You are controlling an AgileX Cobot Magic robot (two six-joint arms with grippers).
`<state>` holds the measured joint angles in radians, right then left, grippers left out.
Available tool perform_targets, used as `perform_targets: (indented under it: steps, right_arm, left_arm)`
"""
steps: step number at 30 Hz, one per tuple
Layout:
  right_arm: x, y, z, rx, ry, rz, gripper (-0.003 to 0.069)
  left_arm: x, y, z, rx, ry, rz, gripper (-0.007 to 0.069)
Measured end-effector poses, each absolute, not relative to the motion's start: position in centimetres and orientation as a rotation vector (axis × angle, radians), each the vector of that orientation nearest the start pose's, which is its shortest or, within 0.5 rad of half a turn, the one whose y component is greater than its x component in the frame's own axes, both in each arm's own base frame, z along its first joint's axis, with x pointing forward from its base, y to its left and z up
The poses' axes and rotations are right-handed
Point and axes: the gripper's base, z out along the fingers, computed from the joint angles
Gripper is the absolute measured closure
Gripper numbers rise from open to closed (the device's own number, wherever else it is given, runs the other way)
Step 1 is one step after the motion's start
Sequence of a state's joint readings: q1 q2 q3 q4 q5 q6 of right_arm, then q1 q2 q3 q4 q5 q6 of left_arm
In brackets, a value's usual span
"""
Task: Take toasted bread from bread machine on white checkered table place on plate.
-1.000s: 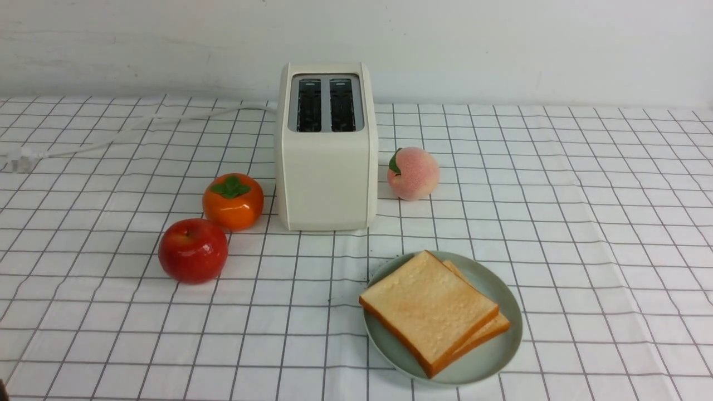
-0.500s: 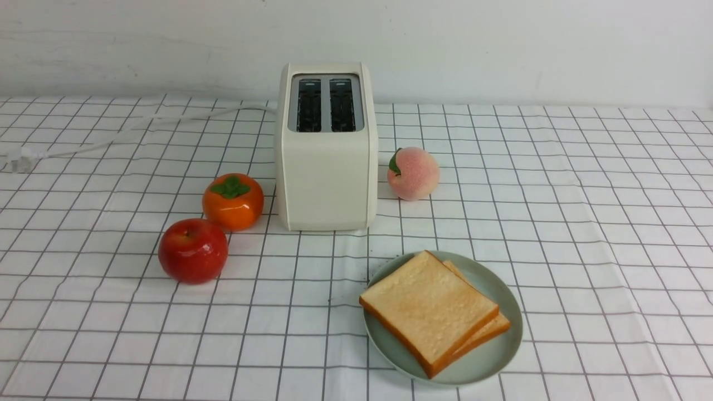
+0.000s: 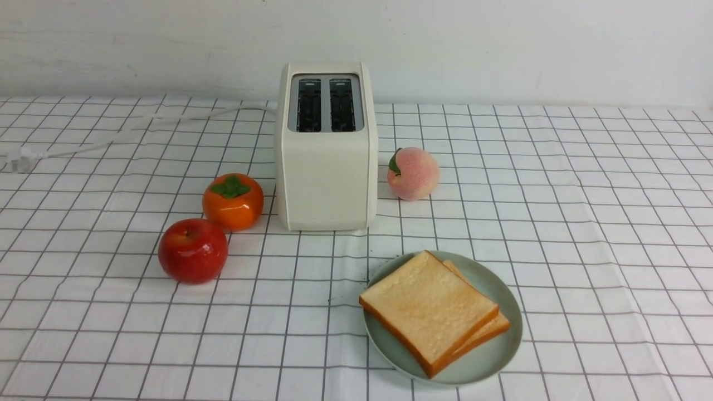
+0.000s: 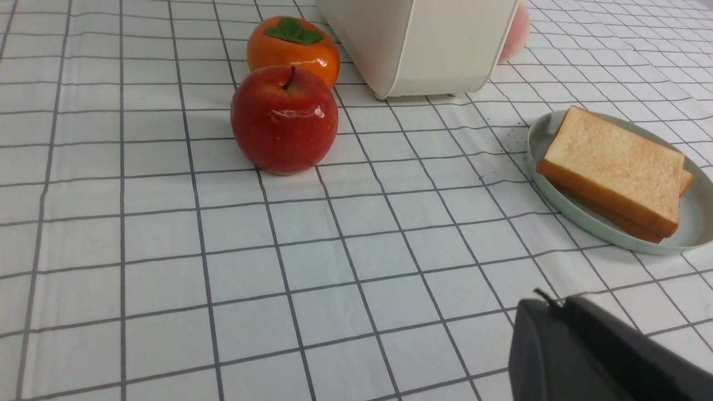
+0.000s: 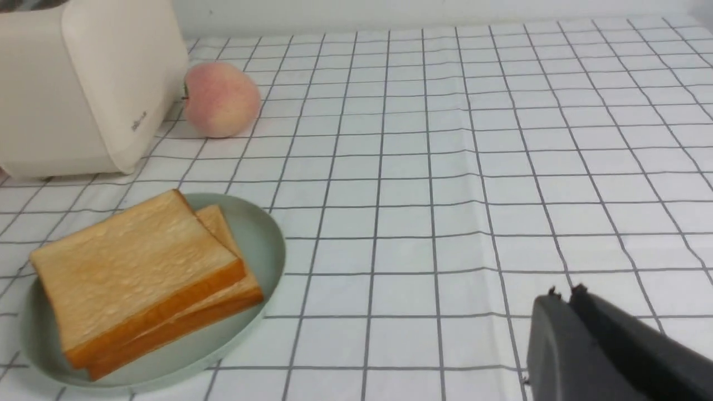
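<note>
**Spotter:** Anything moved this last second?

**Me:** Yes, my right gripper. Both golden square toast slices (image 3: 429,309) lie stacked on the mint-green round plate (image 3: 504,295), at five o'clock from the cream boxy toaster (image 3: 326,167), slots empty. Left gripper (image 4: 548,305) and right gripper (image 5: 563,293) clenched, empty. Looks finished. White gridded tablecloth (image 3: 585,223) slightly creased; plain white wall (image 3: 501,44).

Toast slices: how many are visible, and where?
2: both toasted bread slices stacked on the plate, top slice over lower slice. The bread machine slots look empty.

Background: plain white wall (image 3: 501,44).
The wall runs along the desk's far edge, faintly scuffed, evenly lit, without hard shadows.
</note>
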<state>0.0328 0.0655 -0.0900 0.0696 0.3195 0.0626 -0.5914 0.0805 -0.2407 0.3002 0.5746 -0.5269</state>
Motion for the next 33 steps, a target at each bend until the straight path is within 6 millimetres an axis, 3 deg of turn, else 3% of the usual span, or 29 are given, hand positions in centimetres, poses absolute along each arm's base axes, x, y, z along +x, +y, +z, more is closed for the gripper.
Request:
perform_targets:
  steps: [3, 5, 33]
  right_arm:
    - [5.5, 0.3, 18.1, 0.069, 1.793, 0.124, 0.0628]
    - [5.4, 0.3, 17.6, 0.046, 1.819, 0.093, 0.0627]
    - [5.2, 0.2, 17.3, 0.056, 1.878, 0.086, 0.0658]
  left_arm:
    - [4.5, -1.3, 24.0, 0.19, 1.888, -0.442, 0.0596]
    - [4.6, -1.3, 24.0, 0.19, 1.888, -0.442, 0.0596]
    - [4.6, -1.3, 24.0, 0.19, 1.887, -0.441, 0.0566]
